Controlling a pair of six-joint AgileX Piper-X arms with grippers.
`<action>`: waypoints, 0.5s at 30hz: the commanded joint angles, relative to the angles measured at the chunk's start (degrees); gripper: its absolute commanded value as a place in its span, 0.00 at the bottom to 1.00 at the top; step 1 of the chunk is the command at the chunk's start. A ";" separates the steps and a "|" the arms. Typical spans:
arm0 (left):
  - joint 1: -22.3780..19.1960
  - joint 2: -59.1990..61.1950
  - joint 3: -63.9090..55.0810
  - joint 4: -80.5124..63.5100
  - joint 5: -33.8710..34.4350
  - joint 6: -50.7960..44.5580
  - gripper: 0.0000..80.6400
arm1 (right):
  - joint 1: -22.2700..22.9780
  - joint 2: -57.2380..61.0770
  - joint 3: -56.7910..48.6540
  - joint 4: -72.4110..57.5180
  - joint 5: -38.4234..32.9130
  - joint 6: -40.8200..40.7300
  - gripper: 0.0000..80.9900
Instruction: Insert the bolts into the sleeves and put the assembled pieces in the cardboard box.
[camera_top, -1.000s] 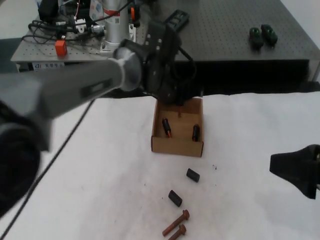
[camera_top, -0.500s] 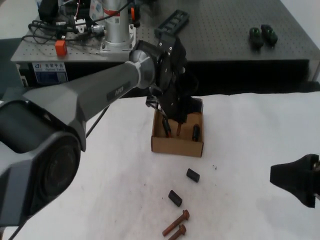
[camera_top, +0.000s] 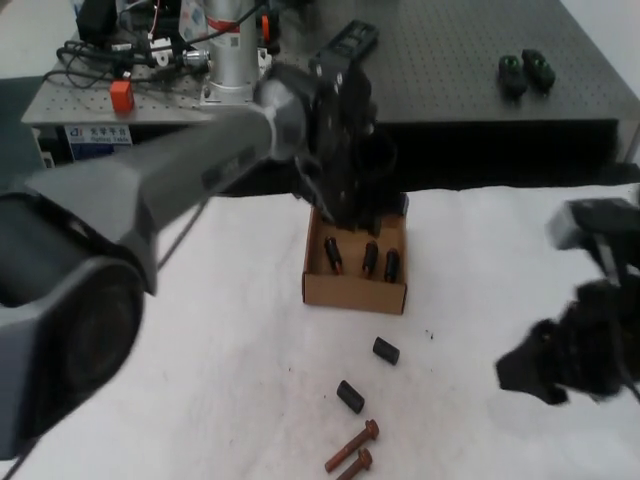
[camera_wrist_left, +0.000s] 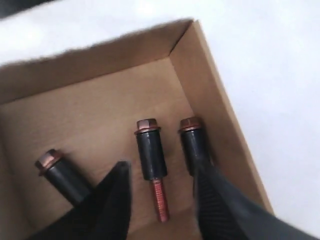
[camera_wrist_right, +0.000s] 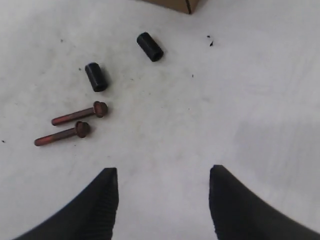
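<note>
1. Left gripper (camera_wrist_left: 161, 169): the jaws are released and spread above the floor of the cardboard box (camera_top: 355, 290). Half a second earlier it sat lower inside the box, and it has since lifted a little.
2. Assembled pieces (camera_wrist_left: 151, 150): three now lie side by side in the box, where a second ago there were two. The middle piece lies between the spread jaws and appears free of them.
3. Right gripper (camera_wrist_right: 162, 172): the jaws are released and hold nothing. It has swung in from the worktop's right edge and now hangs to the right of the loose parts.
4. Loose parts: two sleeves (camera_wrist_right: 150, 46) and two bolts (camera_wrist_right: 80, 114) lie on the worktop near the front of the box. The sleeves lie apart from each other, while the bolts are close together and nearly parallel.
5. Reading: one deposit appears complete and two assemblies seem to remain. The right arm's position suggests the next pick.
6. Worktop (camera_top: 200, 350): it has a white covering with a few dark specks. Behind it, a dark perforated board (camera_top: 450, 60) carries cables (camera_top: 100, 55), an orange block (camera_top: 121, 95) and a metal post (camera_top: 232, 50).
</note>
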 joint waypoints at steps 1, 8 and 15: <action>0.33 -1.27 -0.72 0.09 -1.45 1.20 0.36 | 3.37 8.27 -5.41 -0.05 3.55 -6.63 0.50; 4.63 -9.67 3.52 8.03 -0.53 3.47 0.36 | 12.05 32.37 -24.05 2.84 9.05 -11.51 0.50; 5.90 -25.27 25.04 -1.26 -0.21 3.03 0.36 | 16.26 48.88 -39.39 9.08 14.65 -15.16 0.50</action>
